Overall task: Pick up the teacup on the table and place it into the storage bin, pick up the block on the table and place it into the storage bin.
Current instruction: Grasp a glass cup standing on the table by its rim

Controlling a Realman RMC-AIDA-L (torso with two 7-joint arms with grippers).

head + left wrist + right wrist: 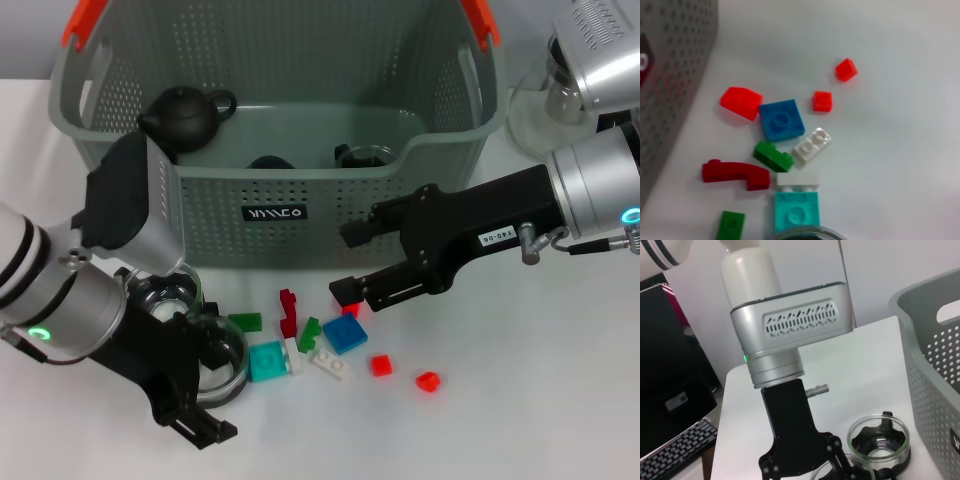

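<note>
A clear glass teacup [225,352] sits at the front left of the table, with my left gripper [205,388] right around it. Its rim [800,232] shows in the left wrist view, and the right wrist view shows the teacup [839,473] under that gripper [832,460]. Loose blocks lie in front of the storage bin [330,200]: a blue block [345,333], a teal one [267,360], and white, green and red ones. My right gripper [342,263] is open above a red block [350,309], just before the bin's front wall.
A second glass cup in a black holder [168,296] stands beside the left wrist. Inside the bin are a dark teapot [185,115] and other dark pieces. A glass vessel [545,95] stands right of the bin, by the right arm.
</note>
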